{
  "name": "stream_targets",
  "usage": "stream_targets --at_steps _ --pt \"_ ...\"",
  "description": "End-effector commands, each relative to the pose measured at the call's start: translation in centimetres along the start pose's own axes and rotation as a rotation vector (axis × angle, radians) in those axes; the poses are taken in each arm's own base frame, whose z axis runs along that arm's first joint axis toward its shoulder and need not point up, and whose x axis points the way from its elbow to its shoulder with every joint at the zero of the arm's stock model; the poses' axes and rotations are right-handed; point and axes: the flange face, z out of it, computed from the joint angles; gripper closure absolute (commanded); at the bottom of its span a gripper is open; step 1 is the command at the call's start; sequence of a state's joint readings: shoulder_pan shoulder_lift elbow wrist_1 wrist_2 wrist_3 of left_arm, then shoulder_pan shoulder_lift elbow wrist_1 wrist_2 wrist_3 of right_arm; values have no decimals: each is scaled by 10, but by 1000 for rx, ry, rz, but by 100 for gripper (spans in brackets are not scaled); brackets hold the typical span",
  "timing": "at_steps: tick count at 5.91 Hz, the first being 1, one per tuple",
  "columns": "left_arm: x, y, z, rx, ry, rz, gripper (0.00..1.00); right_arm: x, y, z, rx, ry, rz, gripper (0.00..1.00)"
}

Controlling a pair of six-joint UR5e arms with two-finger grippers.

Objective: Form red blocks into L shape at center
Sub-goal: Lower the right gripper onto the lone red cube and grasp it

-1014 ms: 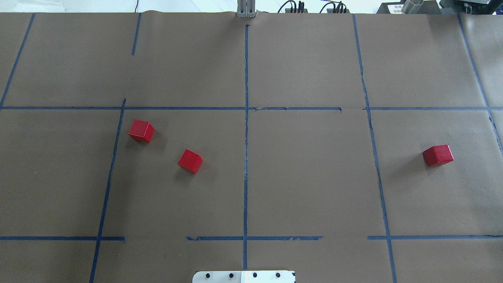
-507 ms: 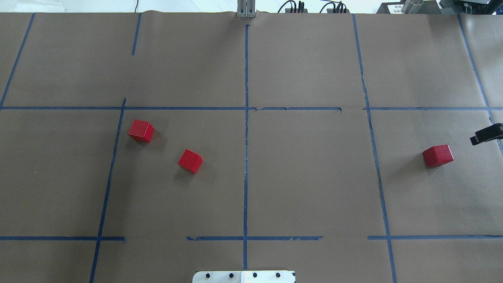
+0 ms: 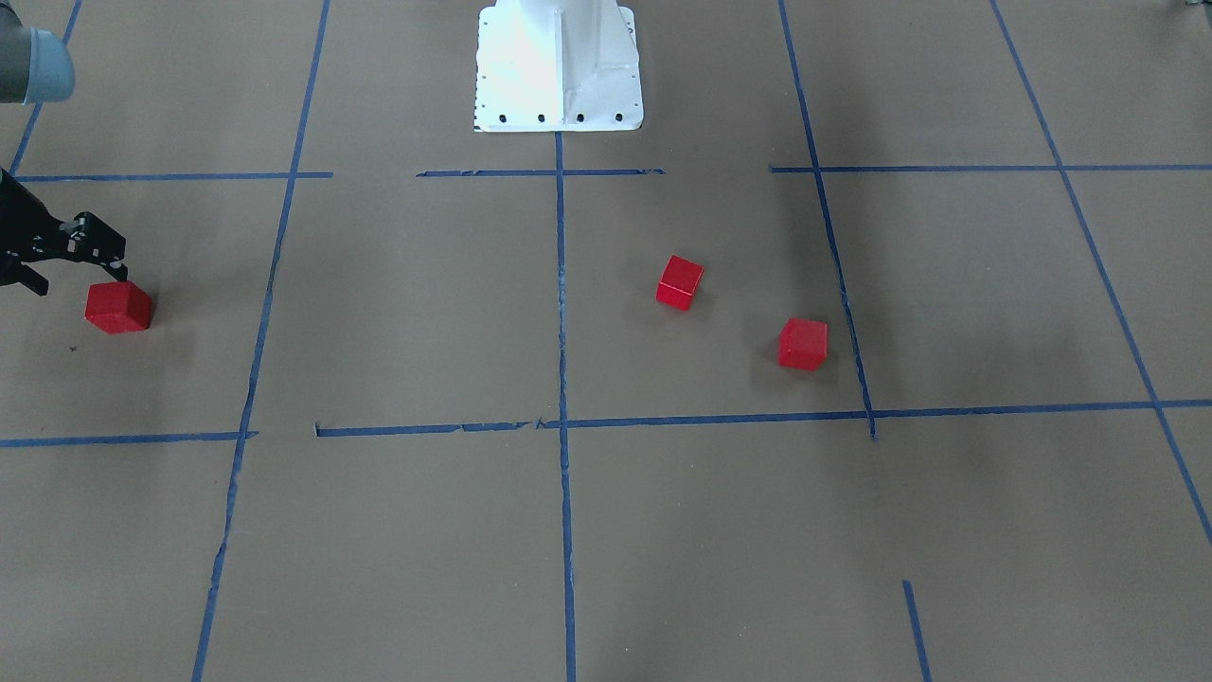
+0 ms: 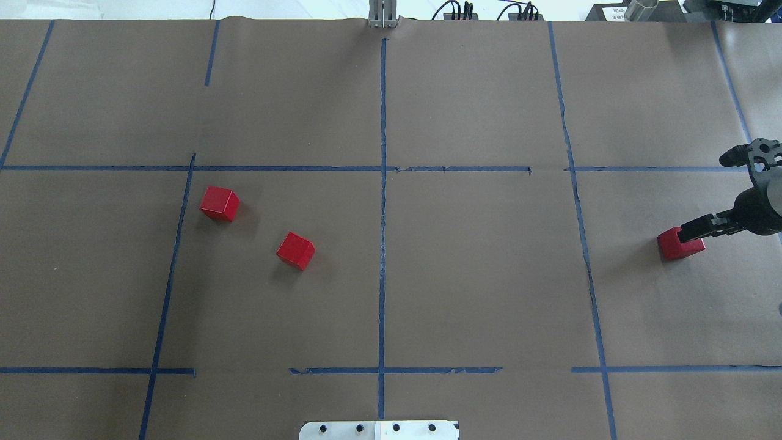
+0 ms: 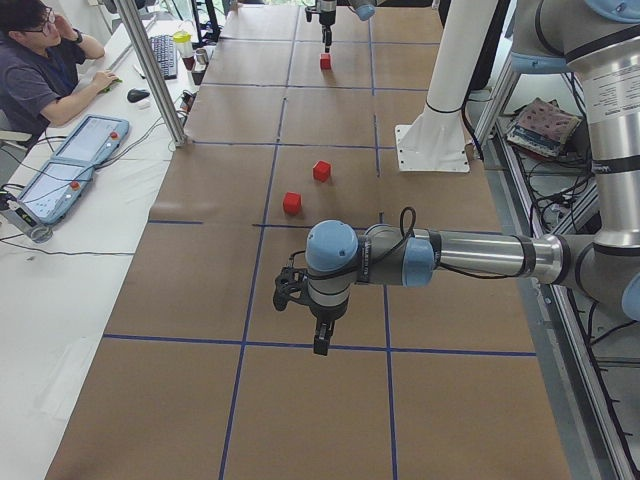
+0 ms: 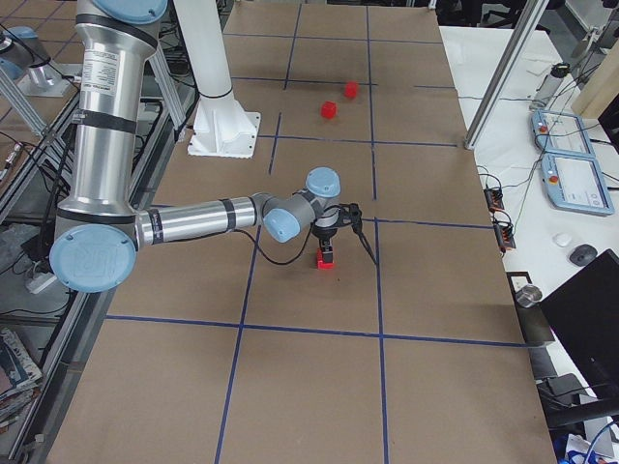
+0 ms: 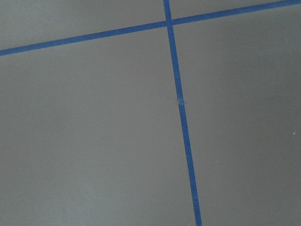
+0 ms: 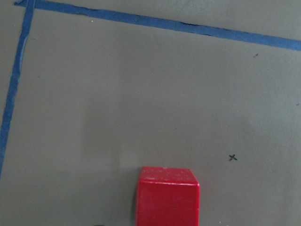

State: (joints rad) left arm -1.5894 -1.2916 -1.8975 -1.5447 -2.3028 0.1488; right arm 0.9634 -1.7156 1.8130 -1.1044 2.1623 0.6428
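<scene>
Right fingers (image 4: 696, 232) spread over 1 red block (image 4: 671, 246); left fingers (image 5: 320, 340), state unclear.

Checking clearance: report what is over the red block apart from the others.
The open right tool hangs over that red block; seen overhead, one finger hides part of its top. Contact cannot be seen.

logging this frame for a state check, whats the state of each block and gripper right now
right block, resting outside the center, ungrasped
middle block, in the center's left half, loose
left block, in the center's left half, apart from the middle block
right gripper, open, above the right block
left gripper, cannot tell
</scene>
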Motion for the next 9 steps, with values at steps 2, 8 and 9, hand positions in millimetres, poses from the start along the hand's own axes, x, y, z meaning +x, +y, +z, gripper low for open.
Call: stream_targets --at_steps 2,8,9 --pt "0 0 0 -1 0 1 0 0 -6 32 -37 23 3 0" --pt "1 0 1 -3 0 0 0 -17 -15 53 -46 41 -26 65" --pt "1 0 1 -2 2 2 0 -23 -14 45 -37 32 -32 78"
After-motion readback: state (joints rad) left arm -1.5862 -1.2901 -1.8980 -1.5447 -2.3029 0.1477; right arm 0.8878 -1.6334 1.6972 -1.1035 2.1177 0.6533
